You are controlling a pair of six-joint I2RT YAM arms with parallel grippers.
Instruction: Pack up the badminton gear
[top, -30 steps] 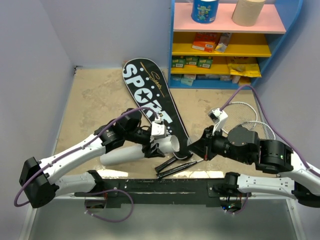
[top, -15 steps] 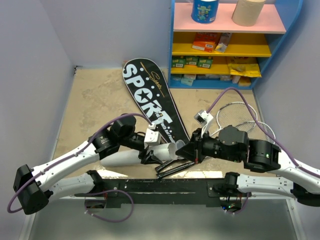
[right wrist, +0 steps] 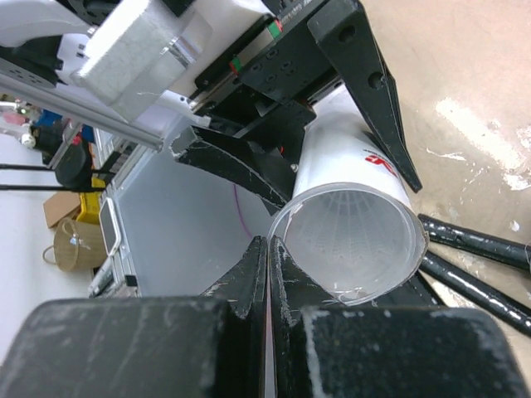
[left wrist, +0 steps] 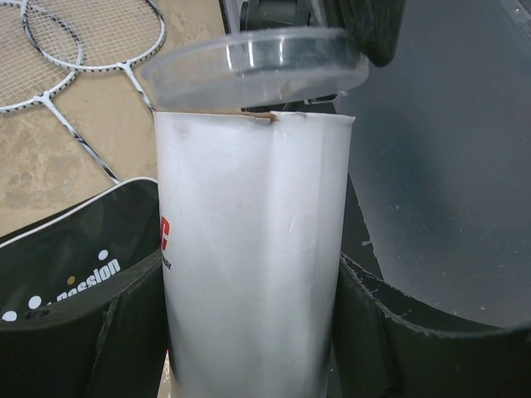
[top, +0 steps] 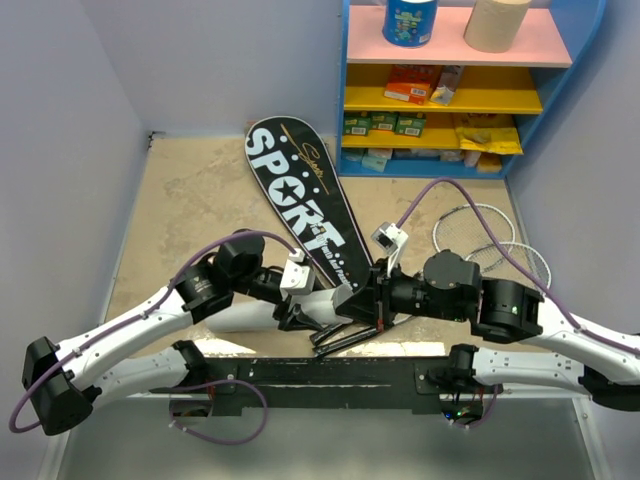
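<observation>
My left gripper (top: 300, 305) holds the long white tube (top: 240, 315), which lies low over the table; in the left wrist view the tube (left wrist: 253, 249) fills the space between the fingers (left wrist: 373, 332). A clear plastic lid (left wrist: 253, 66) sits slightly tilted at the tube's mouth. My right gripper (top: 352, 300) is shut on the lid's rim (right wrist: 348, 245); ribbed white feathers show through the lid. The black SPORT bag (top: 295, 190) lies behind. Two racket heads (top: 480, 235) lie to the right, and their black handles (top: 345, 335) lie under the tube's mouth.
A blue shelf unit (top: 470, 90) with boxes stands at the back right, with a blue-wrapped roll (top: 410, 20) and a beige roll (top: 497, 22) on top. Lilac walls close in on the left and right. A black rail (top: 330, 375) runs along the near edge.
My right gripper has moved left from beside the racket heads to the tube's mouth, with the lid now at that mouth. My left arm has pulled the tube nearer.
</observation>
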